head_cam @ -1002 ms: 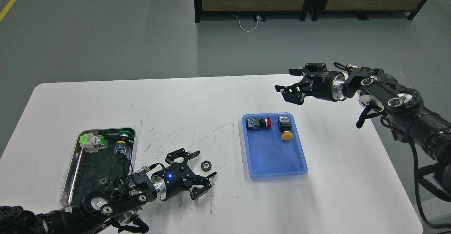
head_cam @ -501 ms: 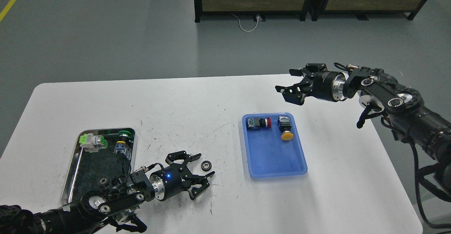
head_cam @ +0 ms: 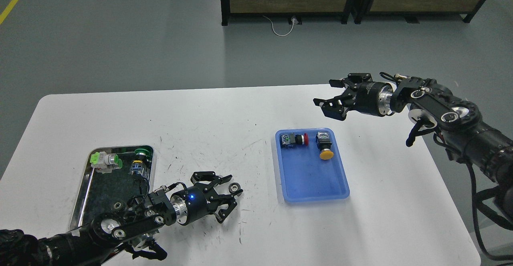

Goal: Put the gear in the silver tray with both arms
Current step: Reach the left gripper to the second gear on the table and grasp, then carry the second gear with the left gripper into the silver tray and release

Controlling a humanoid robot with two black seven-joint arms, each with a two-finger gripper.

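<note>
Two gears point(head_cam: 234, 187) point(head_cam: 117, 206), two trays point(head_cam: 86, 184) point(head_cam: 312, 190), four push-button switches point(head_cam: 106, 160) point(head_cam: 138, 164) point(head_cam: 294, 139) point(head_cam: 324, 145).

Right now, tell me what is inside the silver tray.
The silver tray holds a green-capped switch, a green pushbutton and a small gear; the left arm covers its near corner.

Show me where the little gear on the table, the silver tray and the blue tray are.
gear point(head_cam: 234, 187), head view, on its toothed face.
silver tray point(head_cam: 80, 202), head view, on its left rim.
blue tray point(head_cam: 316, 178), head view, on its bare floor.
</note>
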